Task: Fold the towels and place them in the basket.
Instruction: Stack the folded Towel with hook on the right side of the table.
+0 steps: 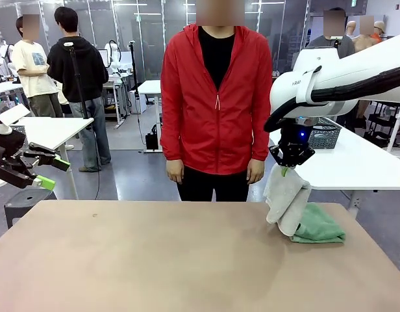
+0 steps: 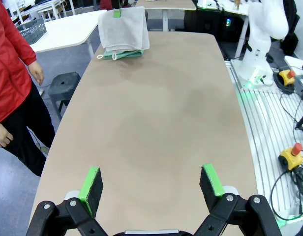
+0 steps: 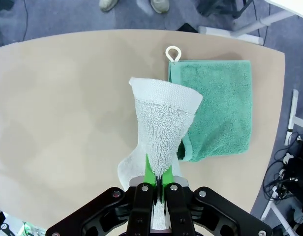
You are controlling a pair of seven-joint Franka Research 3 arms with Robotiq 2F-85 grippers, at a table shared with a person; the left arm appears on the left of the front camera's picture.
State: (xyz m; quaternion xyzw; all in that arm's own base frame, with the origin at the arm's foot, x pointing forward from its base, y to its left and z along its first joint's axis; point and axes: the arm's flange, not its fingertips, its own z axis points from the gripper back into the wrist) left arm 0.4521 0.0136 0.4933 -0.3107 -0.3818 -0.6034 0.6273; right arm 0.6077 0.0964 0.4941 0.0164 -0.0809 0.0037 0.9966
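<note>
Right gripper [image 1: 286,170] at the right of the front view, jaws clamped on the cream-white towel [image 1: 284,198], which dangles over the folded mint green towel [image 1: 319,225].

Both towels sit near the table's [image 1: 154,253] right edge, the green one flat with its loop [image 3: 173,52] toward the far side. Left gripper [image 1: 50,173], jaws wide apart and holding nothing, waits at the far left, well apart from them. Wide bare tabletop lies between. A wire-mesh basket [image 1: 324,134] stands on another table behind the right arm.
</note>
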